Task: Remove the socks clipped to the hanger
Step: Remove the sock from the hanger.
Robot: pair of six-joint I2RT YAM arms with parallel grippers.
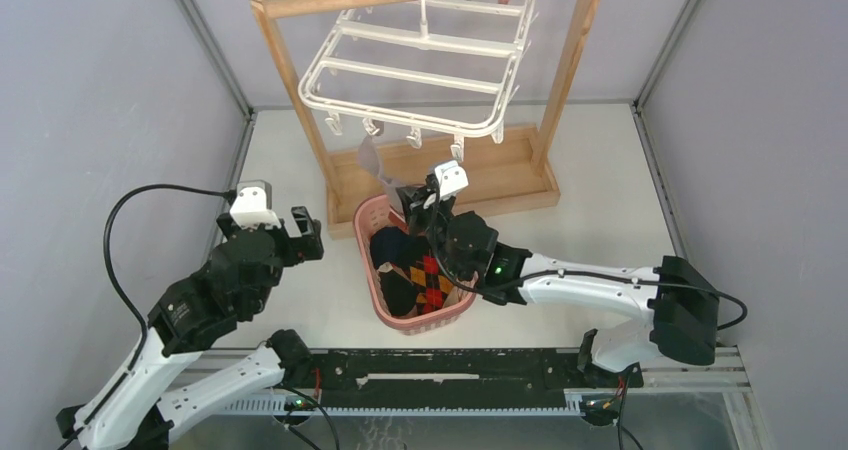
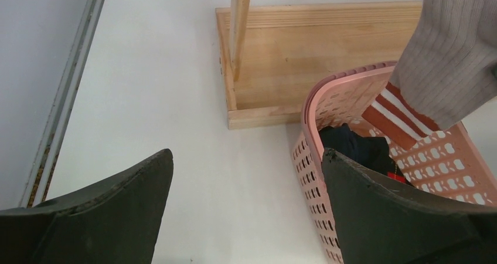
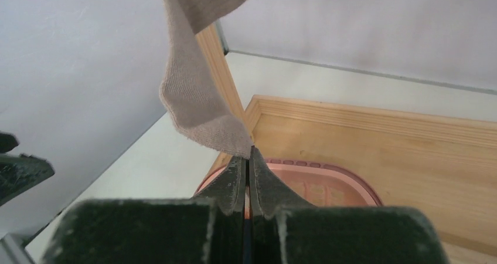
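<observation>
Two tools: the left tool (image 2: 246, 158) stands spread wide over the table (image 2: 176, 100), holding nothing. The right tool (image 3: 247, 158) is pressed together, pinching the side edge of the one grey sock (image 3: 193, 100). Beneath it, one pink basket (image 1: 400, 322) holds an argyle sock (image 1: 432, 282) among dark socks (image 1: 395, 290), too tangled to count. The grey sock hangs clipped to the single white hanger (image 1: 420, 40) on the wooden rack (image 1: 290, 3).

Soft, even light falls from above me; the white table (image 1: 620, 200) is bright without glare, and the shadows under the pink basket (image 1: 425, 323) are faint. In my wrist views my dark left fingers (image 2: 111, 217) sit close to the lens, slightly soft and underlit, while the grey sock (image 3: 190, 105) shows crisp knit
</observation>
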